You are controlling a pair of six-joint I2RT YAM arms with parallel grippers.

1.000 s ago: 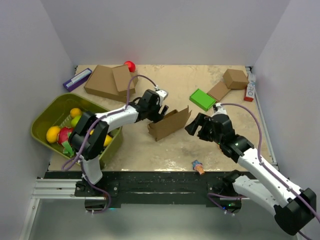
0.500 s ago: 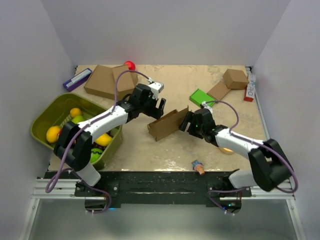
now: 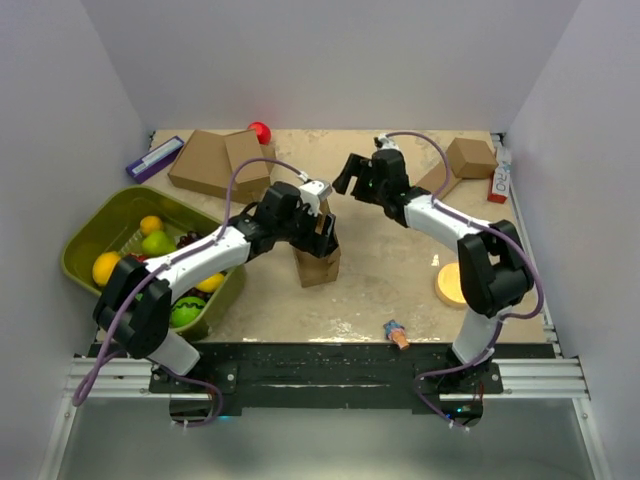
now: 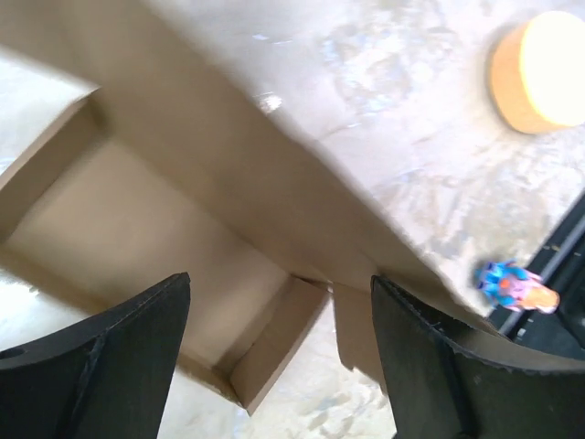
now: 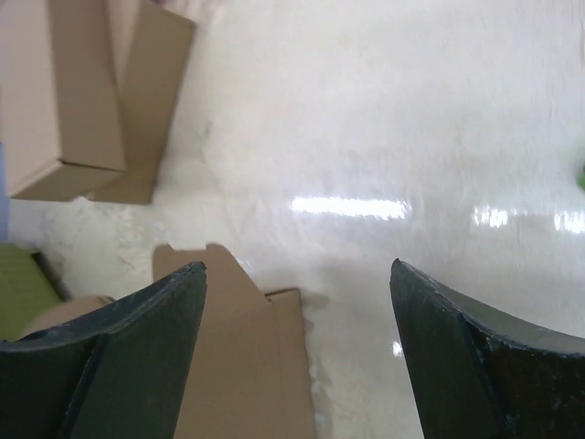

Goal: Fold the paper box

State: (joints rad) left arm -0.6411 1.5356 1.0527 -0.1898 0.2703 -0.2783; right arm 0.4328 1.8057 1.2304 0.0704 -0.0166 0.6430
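The paper box [image 3: 318, 264] is plain brown cardboard near the middle of the table, partly under my left gripper. From above it looks short and narrow. My left gripper [image 3: 322, 228] hangs open right over it. The left wrist view looks into the paper box [image 4: 164, 219], showing its floor, low side walls and a long flap, with the left gripper [image 4: 279, 285] open and gripping nothing. My right gripper [image 3: 350, 178] is open further back, apart from the box. In the right wrist view the paper box [image 5: 239, 366] lies beyond the open right gripper [image 5: 298, 267], toward its left finger.
A green bin [image 3: 92, 232] of fruit stands at the left. Stacked larger brown boxes [image 3: 215, 160], a red ball [image 3: 259, 131] and a purple item [image 3: 153, 158] lie at the back left. A small brown box [image 3: 470, 156] is at the back right; a yellow disc [image 3: 452, 283] and a small toy [image 3: 396, 333] lie near the front.
My right arm has swung from beside the box's right end to the far middle of the table. My left gripper came forward over the box, which has turned and now looks shorter.
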